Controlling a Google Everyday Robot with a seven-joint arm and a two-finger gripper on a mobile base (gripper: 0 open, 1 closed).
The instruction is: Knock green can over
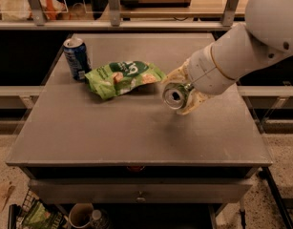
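The green can (175,96) is tipped on its side with its silver top facing the camera; only a sliver of its green side shows. My gripper (176,95) is shut on it, with one cream finger (173,75) above the can and one (190,108) below. It holds the can just over the grey table (136,132), right of centre. The white arm (232,56) reaches in from the upper right and hides the rest of the can's body.
A flat green snack bag (122,77) lies left of the gripper. A blue can (77,57) stands upright at the back left. A rail and shelf (146,25) run behind the table. A cup (81,216) and a basket (36,213) sit on the floor below.
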